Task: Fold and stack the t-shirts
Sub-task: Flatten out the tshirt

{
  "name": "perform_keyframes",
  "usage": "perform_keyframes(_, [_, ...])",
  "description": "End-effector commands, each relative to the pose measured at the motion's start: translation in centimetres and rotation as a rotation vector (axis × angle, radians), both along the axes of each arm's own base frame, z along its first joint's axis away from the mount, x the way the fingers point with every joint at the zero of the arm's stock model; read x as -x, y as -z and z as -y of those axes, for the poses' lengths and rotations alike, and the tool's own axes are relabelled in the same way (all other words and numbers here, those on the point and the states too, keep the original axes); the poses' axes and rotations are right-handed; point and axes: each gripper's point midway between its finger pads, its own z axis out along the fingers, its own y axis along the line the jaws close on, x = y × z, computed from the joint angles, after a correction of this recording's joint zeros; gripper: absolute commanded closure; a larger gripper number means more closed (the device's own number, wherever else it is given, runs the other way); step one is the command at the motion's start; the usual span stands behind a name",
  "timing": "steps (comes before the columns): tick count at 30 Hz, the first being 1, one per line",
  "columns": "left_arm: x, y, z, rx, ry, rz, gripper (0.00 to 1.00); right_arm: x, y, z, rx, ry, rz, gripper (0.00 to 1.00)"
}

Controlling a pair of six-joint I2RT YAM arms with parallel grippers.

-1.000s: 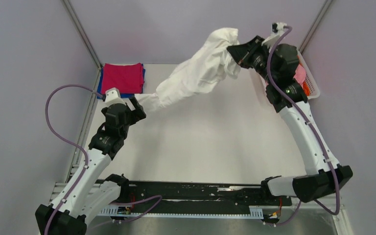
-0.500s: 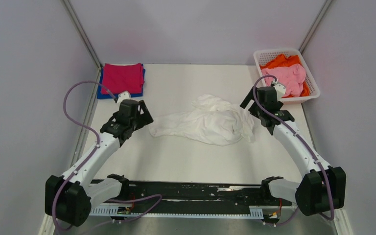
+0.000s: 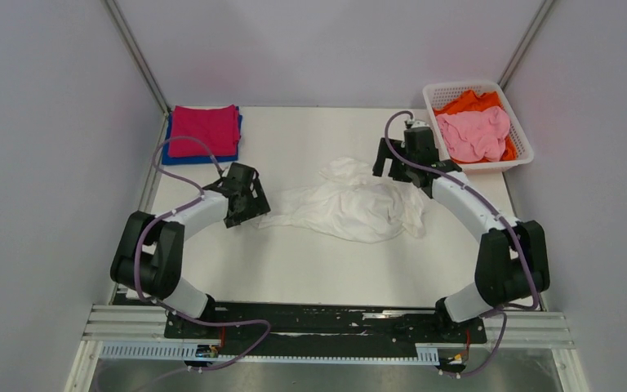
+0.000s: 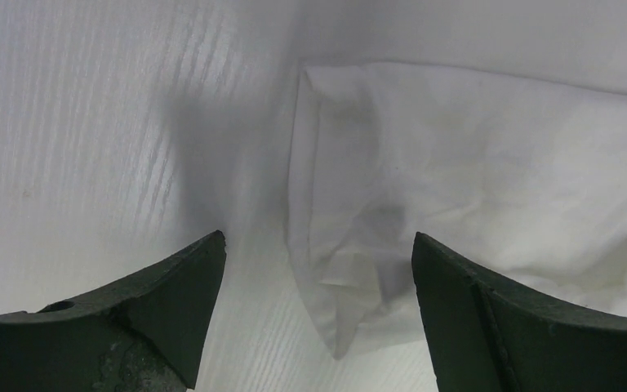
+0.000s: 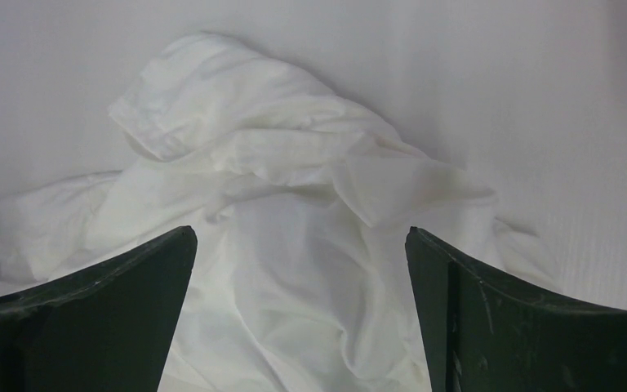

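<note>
Two black two-finger pincers are hanging open over the white table (image 3: 335,269), neither one gripping anything. A crumpled white cloth t-shirt (image 3: 351,208) is lying bunched in the middle of the table between them. The left pincer (image 3: 250,211) is hovering just beside the shirt's left edge, and in its wrist view a hemmed corner is showing between its spread fingers (image 4: 171,286). The right pincer (image 3: 396,167) is hovering at the shirt's far right side, above a heap of folds. A folded magenta t-shirt (image 3: 204,129) is resting on a folded blue t-shirt (image 3: 200,158) at the far left corner. A white plastic lattice basket (image 3: 522,155) at the far right is holding a rumpled pink t-shirt (image 3: 473,135) and an orange t-shirt (image 3: 465,102)
</note>
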Motion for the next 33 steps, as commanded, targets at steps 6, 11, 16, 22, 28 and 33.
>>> perform_keyframes(6, [-2.6, 1.7, 2.4, 0.098, -0.009, -0.021, 0.25, -7.1, -1.2, -7.6, 0.053, -0.251, 0.111, 0.0])
perform_keyframes(11, [-2.9, 3.5, 3.1, 0.112, 0.01, -0.063, 0.41, -9.9, 1.2, -10.1, 0.108, -0.316, 0.098, 0.0])
perform_keyframes(16, [-3.6, 4.7, 2.2, 0.037, 0.008, -0.091, 0.99, -12.6, 3.7, -11.8, 0.169, -0.351, 0.078, 0.0])
perform_keyframes(22, [-4.0, 3.9, 2.1, 0.032, 0.028, -0.048, 1.0, -14.6, 7.5, -12.9, 0.28, -0.395, 0.061, 0.0])
perform_keyframes(28, [-3.5, 2.9, 1.4, 0.012, 0.015, -0.023, 1.0, -15.0, 11.7, -12.0, 0.335, -0.348, -0.003, 0.08])
perform_keyframes(33, [-3.1, 2.5, 0.9, -0.002, -0.001, -0.028, 1.0, -13.6, 12.8, -11.5, 0.294, -0.3, -0.054, 0.53])
